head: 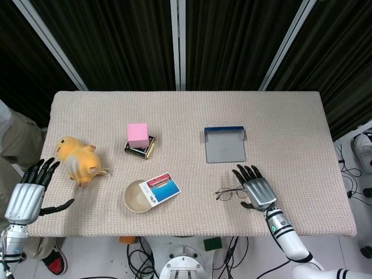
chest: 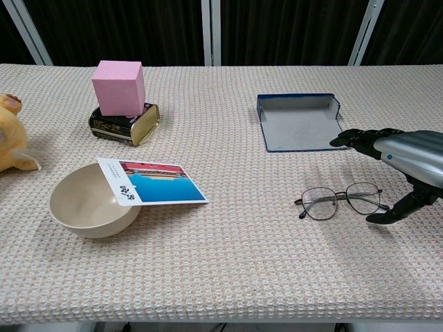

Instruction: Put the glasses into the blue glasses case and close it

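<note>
Head view: my right hand (head: 256,189) sits over the counter (head: 290,116) with fingers spread and nothing in it, just right of the glasses (head: 231,193), which lie folded on the woven cloth. The blue glasses case (head: 225,144) lies open, beyond the glasses. My left hand (head: 28,192) is at the counter's left edge, fingers apart and empty, near the yellow plush toy (head: 80,160).

Chest view: the right hand (chest: 408,155) hovers beside the glasses (chest: 340,200), its thumb close to the right lens rim; I cannot tell whether it touches. The case (chest: 301,123) shows a shallow tray with low walls.

Risks as I judge them: the frame is thin and lies flat, so the fingers may skid it across the cloth rather than lift it. The folded temples may catch the case wall and leave the glasses resting across the rim. A pinch on a lens could tilt or drop them. No lid is plainly visible, so closing is uncertain.
</note>
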`<state>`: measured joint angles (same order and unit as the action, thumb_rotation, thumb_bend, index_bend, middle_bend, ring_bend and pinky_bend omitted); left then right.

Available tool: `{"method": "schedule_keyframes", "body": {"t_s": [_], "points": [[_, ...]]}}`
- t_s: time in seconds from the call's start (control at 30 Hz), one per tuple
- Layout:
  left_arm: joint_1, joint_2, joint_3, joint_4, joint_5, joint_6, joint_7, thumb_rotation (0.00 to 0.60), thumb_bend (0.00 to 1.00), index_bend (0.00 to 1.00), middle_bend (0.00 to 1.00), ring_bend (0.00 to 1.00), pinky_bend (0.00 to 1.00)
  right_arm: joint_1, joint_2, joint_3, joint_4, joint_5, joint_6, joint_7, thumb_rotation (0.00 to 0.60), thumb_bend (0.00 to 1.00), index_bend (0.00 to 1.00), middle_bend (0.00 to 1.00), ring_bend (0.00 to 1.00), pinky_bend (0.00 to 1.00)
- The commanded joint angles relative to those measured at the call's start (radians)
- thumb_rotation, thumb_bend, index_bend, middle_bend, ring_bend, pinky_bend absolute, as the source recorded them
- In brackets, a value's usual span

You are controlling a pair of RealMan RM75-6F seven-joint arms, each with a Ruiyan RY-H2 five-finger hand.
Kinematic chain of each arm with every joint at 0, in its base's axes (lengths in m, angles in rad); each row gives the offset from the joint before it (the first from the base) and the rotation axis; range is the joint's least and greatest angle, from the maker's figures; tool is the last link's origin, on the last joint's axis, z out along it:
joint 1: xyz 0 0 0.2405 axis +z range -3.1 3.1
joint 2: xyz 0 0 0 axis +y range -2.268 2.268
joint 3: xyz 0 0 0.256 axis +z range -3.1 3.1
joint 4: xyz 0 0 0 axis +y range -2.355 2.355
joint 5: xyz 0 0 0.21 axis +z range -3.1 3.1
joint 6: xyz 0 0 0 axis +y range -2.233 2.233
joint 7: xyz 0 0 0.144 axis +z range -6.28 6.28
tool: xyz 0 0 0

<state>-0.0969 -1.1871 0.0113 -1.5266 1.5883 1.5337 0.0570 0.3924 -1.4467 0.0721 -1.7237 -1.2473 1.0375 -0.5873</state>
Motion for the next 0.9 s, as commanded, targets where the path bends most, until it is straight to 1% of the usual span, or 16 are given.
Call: {"method": "schedule_keyframes", "body": {"t_s": [0.03,0.1,0.17,0.23,0.27,0.37,0.5,0.6,0.8,0.9], "points": [[-0.001,-0.001,-0.001,0.005,0.002,-0.003,-0.007,0.188,0.07,0.07,0.03,0.02,0.13,0.004,-0.007,-0.006,0.008,-0.012,0.011,-0.001,0.600,0.36,0.00,0.00,0.00,0.00],[-0.002,-0.003,0.000,0.008,0.007,-0.004,-0.006,0.186,0.07,0.07,0.03,0.02,0.13,0.005,-0.012,-0.012,0.015,-0.020,0.021,0.000,0.600,0.36,0.01,0.00,0.00,0.00],[-0.002,-0.006,0.002,0.009,0.012,-0.004,-0.004,0.187,0.07,0.07,0.03,0.02,0.13,0.006,-0.019,-0.017,0.027,-0.029,0.032,-0.008,0.600,0.37,0.04,0.00,0.00,0.00],[-0.002,-0.009,0.005,0.010,0.019,-0.002,-0.002,0.186,0.07,0.07,0.03,0.02,0.13,0.008,-0.032,-0.023,0.043,-0.042,0.042,-0.012,0.600,0.39,0.09,0.00,0.00,0.00],[-0.002,-0.010,0.006,0.011,0.023,-0.001,0.000,0.198,0.07,0.07,0.03,0.02,0.13,0.010,-0.038,-0.025,0.049,-0.048,0.045,-0.009,0.600,0.40,0.13,0.00,0.00,0.00],[-0.001,-0.016,0.005,0.021,0.026,0.003,0.004,0.261,0.07,0.07,0.03,0.02,0.13,0.015,-0.061,-0.027,0.076,-0.070,0.057,0.004,0.600,0.43,0.23,0.00,0.00,0.00],[-0.002,-0.017,0.005,0.017,0.025,-0.002,0.003,0.267,0.07,0.07,0.03,0.02,0.13,0.021,-0.083,-0.026,0.089,-0.076,0.062,0.023,0.600,0.45,0.34,0.00,0.00,0.00],[-0.004,-0.013,0.003,0.014,0.029,-0.003,0.008,0.277,0.07,0.07,0.03,0.01,0.13,0.024,-0.087,-0.025,0.091,-0.073,0.065,0.018,0.600,0.47,0.38,0.00,0.00,0.00],[-0.012,-0.010,-0.002,0.012,0.026,-0.016,0.007,0.274,0.07,0.08,0.03,0.01,0.13,0.019,-0.100,-0.026,0.106,-0.064,0.087,0.009,0.600,0.48,0.43,0.00,0.00,0.00],[-0.014,-0.017,-0.006,0.019,0.026,-0.013,0.006,0.295,0.07,0.08,0.03,0.01,0.13,0.022,-0.111,-0.022,0.111,-0.054,0.091,-0.001,0.600,0.49,0.45,0.00,0.00,0.00]]}}
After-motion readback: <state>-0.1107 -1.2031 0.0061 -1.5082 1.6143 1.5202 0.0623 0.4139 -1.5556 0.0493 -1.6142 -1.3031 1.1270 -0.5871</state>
